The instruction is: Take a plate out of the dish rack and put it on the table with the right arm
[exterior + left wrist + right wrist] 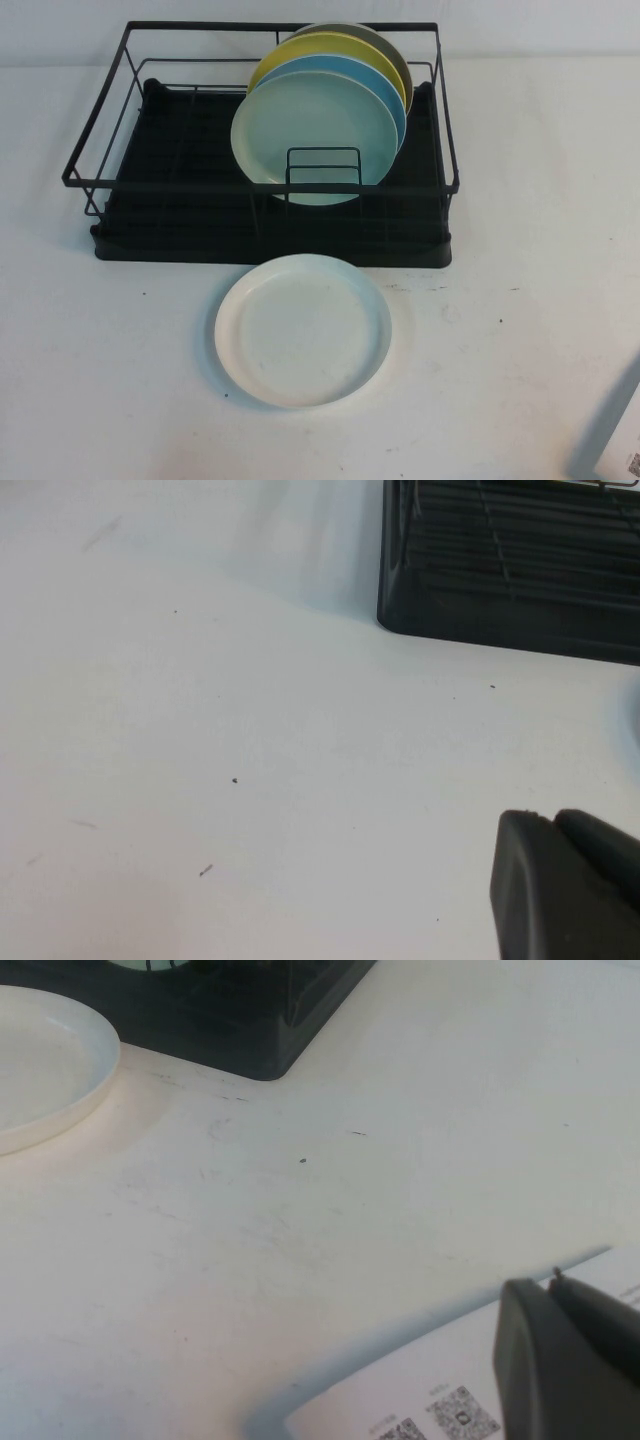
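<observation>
The white plate (303, 330) lies flat on the white table (520, 250), just in front of the black dish rack (270, 243). Its edge also shows in the right wrist view (45, 1060), next to the rack's corner (260, 1020). My right gripper (553, 1285) is shut and empty, low over the table to the right of the plate and well clear of it. My left gripper (550, 818) is shut and empty over bare table near the rack's left front corner (500, 590). Neither gripper shows in the high view.
Several plates stand upright in the rack: a mint-green one (315, 135) in front, then light blue (388, 95), yellow (300, 50) and grey-green (397, 52). A white sheet with QR codes (420, 1380) lies under the right gripper, at the table's front right corner.
</observation>
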